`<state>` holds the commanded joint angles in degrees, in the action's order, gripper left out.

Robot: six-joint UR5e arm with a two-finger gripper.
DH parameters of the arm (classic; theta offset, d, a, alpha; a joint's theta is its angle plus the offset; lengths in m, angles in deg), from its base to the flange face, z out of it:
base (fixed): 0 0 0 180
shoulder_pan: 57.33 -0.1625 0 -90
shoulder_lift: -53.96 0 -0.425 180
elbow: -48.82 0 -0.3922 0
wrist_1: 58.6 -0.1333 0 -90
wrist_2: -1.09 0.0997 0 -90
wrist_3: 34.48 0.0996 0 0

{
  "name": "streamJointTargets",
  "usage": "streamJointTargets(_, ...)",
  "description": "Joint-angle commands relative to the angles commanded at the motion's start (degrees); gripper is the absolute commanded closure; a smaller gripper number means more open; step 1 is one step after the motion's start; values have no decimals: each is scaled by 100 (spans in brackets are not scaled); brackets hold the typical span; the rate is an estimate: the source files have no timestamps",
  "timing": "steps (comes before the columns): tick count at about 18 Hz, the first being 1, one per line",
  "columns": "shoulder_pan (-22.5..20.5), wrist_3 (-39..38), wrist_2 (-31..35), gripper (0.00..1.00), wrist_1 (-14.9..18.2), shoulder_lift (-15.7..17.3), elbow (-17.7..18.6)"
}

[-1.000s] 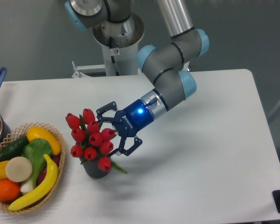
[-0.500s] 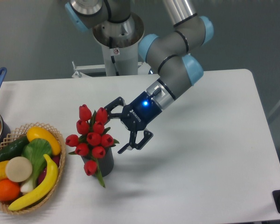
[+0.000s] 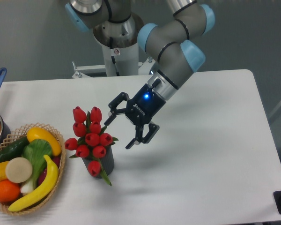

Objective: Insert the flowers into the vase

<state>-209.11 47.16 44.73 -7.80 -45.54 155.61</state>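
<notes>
Red tulip buds on green stems, the flowers (image 3: 90, 139), stand in the small dark grey ribbed vase (image 3: 104, 162) near the wicker fruit basket (image 3: 55, 132); my two-finger pincer (image 3: 128, 123) hangs just beside them, fingers apart, apparently releasing.

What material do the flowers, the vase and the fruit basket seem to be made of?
The flowers: probably plastic or fabric; the red buds are uniform and smooth, with stiff green leaves. The vase: dark grey and matte, perhaps ceramic or plastic; too little shows to decide. The basket: woven wicker, tan, with an open lattice rim. The open gripper hangs beside the flowers, apart from them.
</notes>
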Motion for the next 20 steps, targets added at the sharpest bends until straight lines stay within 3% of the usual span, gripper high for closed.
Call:
streamJointTargets(2,-184,27,809,0,-9,106,-80)
streamJointTargets(6,-474,18,1338,0,35,185,-492)
streamJointTargets(9,-580,71,2155,0,105,395,-651)
streamJointTargets(11,-607,280,2368,0,403,510,-765)
streamJointTargets(17,-800,1519,3061,0,1782,862,-1108)
streamJointTargets(20,-809,1706,3325,0,2170,941,-1231)
